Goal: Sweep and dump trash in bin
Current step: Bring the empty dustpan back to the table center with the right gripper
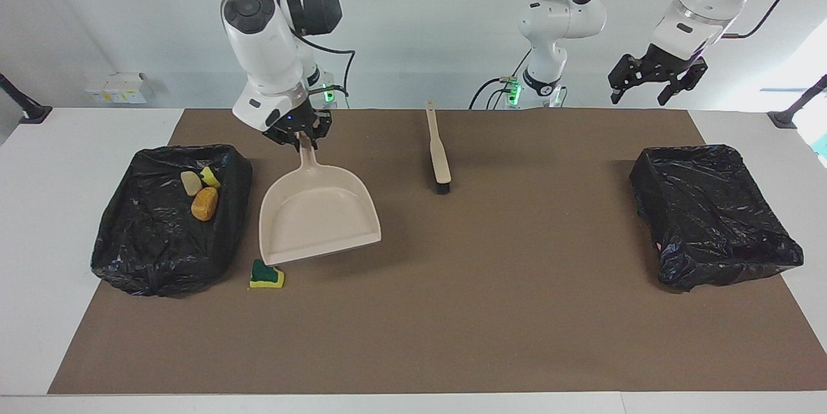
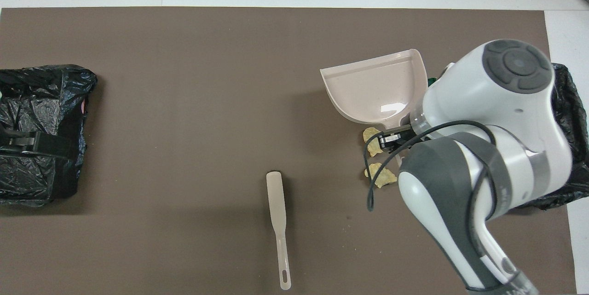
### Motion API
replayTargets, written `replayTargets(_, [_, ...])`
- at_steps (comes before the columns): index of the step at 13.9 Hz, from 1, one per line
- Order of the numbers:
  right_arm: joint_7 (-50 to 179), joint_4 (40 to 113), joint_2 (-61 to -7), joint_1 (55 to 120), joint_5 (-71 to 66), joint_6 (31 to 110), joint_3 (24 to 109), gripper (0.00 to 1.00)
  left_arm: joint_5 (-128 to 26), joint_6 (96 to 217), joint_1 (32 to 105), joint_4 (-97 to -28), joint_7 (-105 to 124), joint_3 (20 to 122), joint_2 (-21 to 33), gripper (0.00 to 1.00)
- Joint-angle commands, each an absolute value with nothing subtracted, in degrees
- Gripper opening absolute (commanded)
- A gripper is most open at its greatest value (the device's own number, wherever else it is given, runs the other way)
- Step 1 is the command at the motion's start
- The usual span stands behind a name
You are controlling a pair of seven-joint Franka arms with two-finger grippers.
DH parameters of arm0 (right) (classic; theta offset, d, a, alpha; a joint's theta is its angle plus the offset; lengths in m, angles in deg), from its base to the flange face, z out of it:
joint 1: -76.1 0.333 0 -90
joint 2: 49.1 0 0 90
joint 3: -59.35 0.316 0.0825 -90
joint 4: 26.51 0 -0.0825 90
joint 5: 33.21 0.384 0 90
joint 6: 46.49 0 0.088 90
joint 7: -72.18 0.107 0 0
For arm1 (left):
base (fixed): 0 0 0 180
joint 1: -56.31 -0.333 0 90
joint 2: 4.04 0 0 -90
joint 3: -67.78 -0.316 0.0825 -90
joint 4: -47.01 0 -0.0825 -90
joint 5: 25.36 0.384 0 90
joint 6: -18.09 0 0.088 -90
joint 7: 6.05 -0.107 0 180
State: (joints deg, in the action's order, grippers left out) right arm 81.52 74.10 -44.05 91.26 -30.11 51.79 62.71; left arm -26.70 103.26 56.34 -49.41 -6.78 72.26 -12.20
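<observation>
Clamping the handle of the beige dustpan (image 1: 316,217) in the right gripper (image 1: 299,136), fingers shut on it, and hanging the pan tilted over the brown mat just beside the black-lined bin (image 1: 161,272) at the right arm's end of the tabletop. Showing three bits of trash, the orange-brown lump (image 1: 204,204) among them, lying in that bin; leaving a green-and-yellow sponge (image 1: 266,275) on the mat by the pan's lip and two pale lumps (image 2: 373,141) under the gripper. Probably calling for setting the lip flat on the mat clear of the loose bits, mouth toward them, not on top of them. Waiting with the left gripper (image 1: 649,88), fingers apart, up near the second bin (image 1: 711,220), well apart from the brush (image 1: 439,155).
</observation>
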Motion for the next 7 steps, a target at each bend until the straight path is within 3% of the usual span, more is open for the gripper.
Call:
replayTargets(1, [88.3, 67.4, -38.2, 95.8, -28.9, 51.8, 62.4, 0.00, -25.9, 102.6, 56.0, -48.4, -6.7, 72.4, -11.6, 1.00])
replayTargets(7, [95.4, 63.2, -32.7, 100.5, -25.7, 55.1, 62.5, 0.00, -25.9, 102.6, 56.0, -48.4, -6.7, 72.4, -11.6, 1.00])
